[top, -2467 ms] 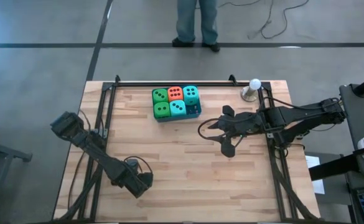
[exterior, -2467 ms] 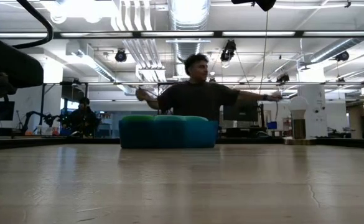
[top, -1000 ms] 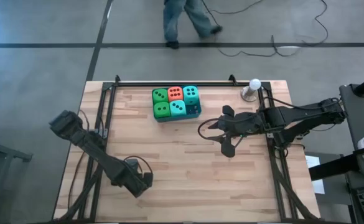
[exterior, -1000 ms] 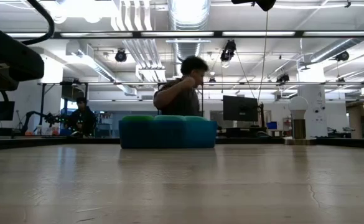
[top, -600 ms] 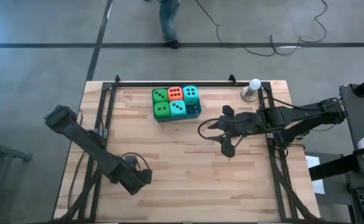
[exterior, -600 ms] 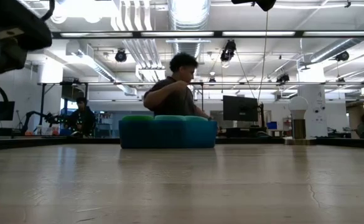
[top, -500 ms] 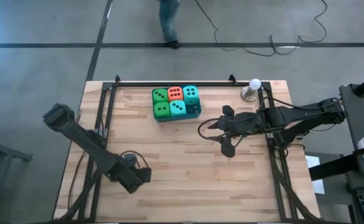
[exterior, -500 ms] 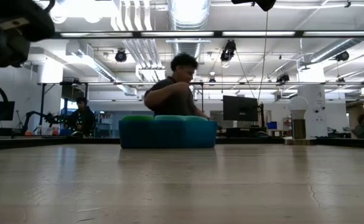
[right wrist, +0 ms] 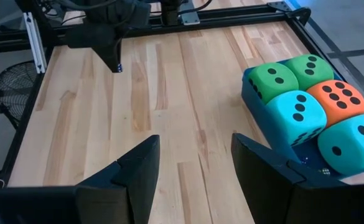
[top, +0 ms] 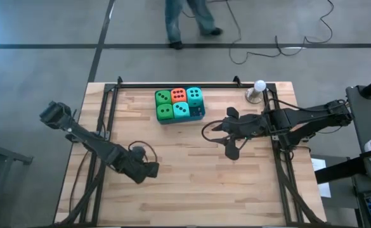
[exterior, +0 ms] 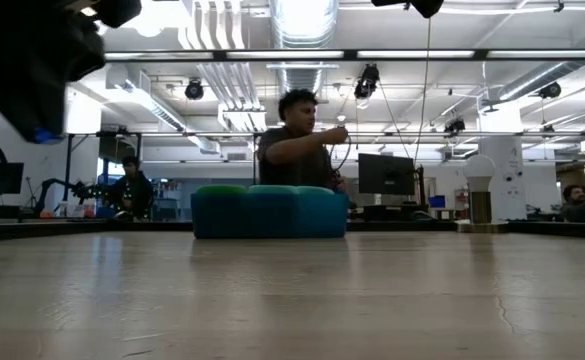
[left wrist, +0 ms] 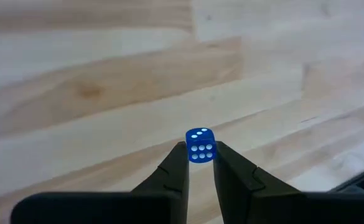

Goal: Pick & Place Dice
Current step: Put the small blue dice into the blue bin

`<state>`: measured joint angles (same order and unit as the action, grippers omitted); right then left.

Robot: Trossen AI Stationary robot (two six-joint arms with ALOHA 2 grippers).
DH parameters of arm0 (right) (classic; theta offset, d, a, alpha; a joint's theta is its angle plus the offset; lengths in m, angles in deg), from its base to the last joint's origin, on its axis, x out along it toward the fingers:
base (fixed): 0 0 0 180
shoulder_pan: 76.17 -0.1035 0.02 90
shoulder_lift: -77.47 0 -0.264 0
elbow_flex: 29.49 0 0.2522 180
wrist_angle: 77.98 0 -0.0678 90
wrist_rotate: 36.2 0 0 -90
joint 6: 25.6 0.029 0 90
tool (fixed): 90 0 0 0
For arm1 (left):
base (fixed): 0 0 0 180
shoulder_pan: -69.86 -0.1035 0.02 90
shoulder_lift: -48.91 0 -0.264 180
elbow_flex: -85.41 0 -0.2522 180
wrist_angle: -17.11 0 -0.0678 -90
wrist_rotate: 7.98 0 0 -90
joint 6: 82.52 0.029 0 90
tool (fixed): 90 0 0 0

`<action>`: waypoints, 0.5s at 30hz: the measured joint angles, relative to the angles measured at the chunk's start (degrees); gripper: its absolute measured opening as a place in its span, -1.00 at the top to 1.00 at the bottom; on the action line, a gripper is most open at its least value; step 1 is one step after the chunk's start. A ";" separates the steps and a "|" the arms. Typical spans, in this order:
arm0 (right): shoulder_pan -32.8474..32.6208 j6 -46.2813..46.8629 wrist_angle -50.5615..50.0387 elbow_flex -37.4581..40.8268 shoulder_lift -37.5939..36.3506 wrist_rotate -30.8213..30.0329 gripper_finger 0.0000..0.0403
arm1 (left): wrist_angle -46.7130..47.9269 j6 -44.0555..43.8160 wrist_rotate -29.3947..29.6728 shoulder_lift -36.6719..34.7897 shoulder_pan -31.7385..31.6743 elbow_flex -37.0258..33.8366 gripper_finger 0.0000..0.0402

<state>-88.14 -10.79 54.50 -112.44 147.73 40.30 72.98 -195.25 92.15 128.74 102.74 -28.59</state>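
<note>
Five soft dice sit packed in the blue tray [top: 201, 114] near the table's far edge: two green [top: 163, 97], one orange-red [top: 179, 94] and two teal [top: 194, 95]. The right wrist view shows them too, led by a green die [right wrist: 275, 81]. My left gripper [top: 152, 170] hangs over the near-left part of the table, shut on a tiny blue die [left wrist: 200, 145] with white pips. My right gripper [top: 229, 133] hovers open, just right of the tray and nearer than it. In the low view the tray of dice [exterior: 269, 211] stands mid-table. My left gripper pinches the small blue die by two opposite faces [left wrist: 190, 151], at the very ends of its two fingers [left wrist: 177, 163]. The fingers come from above, pointing down at the boards. The die is lifted clear of the table, a six-pip face toward the camera.
A white ball on a metal stand [top: 259, 88] is at the far right corner. Black rails [top: 109, 107] run along the table's sides. A person [top: 186, 19] moves on the floor beyond the far edge. Bare boards lie between the arms.
My left arm has swung its gripper toward the table's far edge and a little to the right, having closed on the small blue die. The right arm has kept still. The person behind the table has walked about.
</note>
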 joint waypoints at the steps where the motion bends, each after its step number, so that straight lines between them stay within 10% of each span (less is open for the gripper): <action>1: 0.00 0.03 0.01 0.00 0.00 -0.02 0.04 | -0.02 1.55 0.03 0.00 -0.75 0.43 0.72; 15: 0.00 0.17 -0.01 0.00 0.00 -0.08 0.04 | -0.13 24.71 1.49 -0.02 -12.34 7.30 0.72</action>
<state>-88.13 -10.62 54.50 -112.44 147.73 40.22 72.85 -170.54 93.64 128.72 90.40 -21.29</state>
